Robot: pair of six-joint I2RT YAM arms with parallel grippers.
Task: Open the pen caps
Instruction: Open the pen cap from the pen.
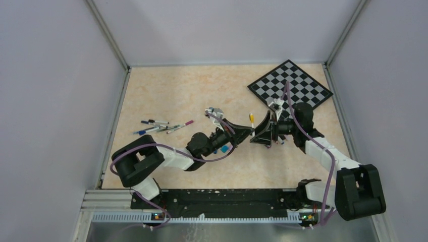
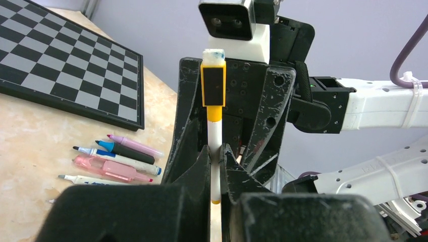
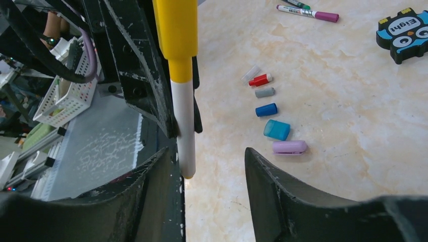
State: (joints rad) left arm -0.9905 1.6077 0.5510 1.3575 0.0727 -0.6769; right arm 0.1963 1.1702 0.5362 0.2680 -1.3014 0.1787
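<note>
Being pinched mid-air by the closed left gripper (image 2: 215, 157), the white pen (image 2: 215, 135) is best held rigid while its white body is squared within the open, empty right gripper (image 3: 212, 156), then handed over.

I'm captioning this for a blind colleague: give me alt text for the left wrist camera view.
The left end effector is shut on an upright white-bodied pen with a yellow plastic cap still on. To the left, several loose pens lie on the beige table near a black-and-grey chessboard.
</note>
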